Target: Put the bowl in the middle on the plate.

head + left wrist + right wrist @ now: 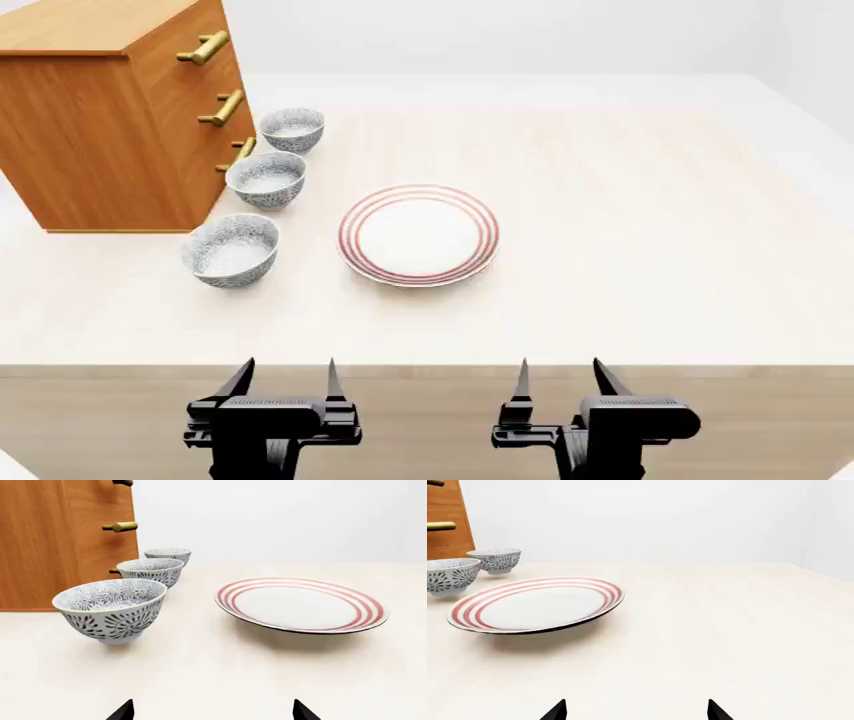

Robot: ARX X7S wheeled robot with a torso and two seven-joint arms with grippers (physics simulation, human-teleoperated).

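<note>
Closest in, the left gripper (283, 375) and right gripper (558, 375) both sit at the table's near edge with black pointed fingers spread apart, holding nothing. The tabletop (641, 250) is plain creamy white, matte and flat. Next out is the plate (419, 235) — wide, shallow, glossy white with thin red rings at the rim. At its 9 o'clock is the nearest bowl (234, 250), then the middle bowl (267, 179) at about 10 o'clock — small, round, footed, white with dense grey-blue floral speckle. It stands upright on the table, clear of the plate. The far bowl (292, 129) is beyond, beside an orange-brown wooden dresser (107, 130) with brass handles.
</note>
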